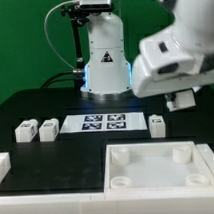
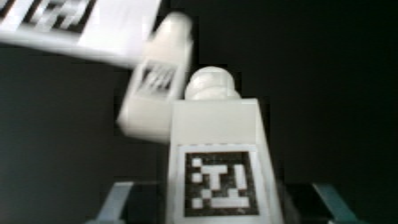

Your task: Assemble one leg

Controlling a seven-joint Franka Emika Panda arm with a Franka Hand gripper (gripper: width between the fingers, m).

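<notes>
the gripper (image 2: pixel 215 200) holds a leg (image 2: pixel 217 150) between its fingers. turn it upright and lower slowly toward the tray part (image 1: pixel 157 165)

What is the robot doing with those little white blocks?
The robot arm is building furniture. In the wrist view, its gripper is closed on one leg, a small white block with a checkered tag, held above the black table. More small blocks wait beside the marker board. The big white tray part sits in front, and the leg is not joined to it yet.
</notes>
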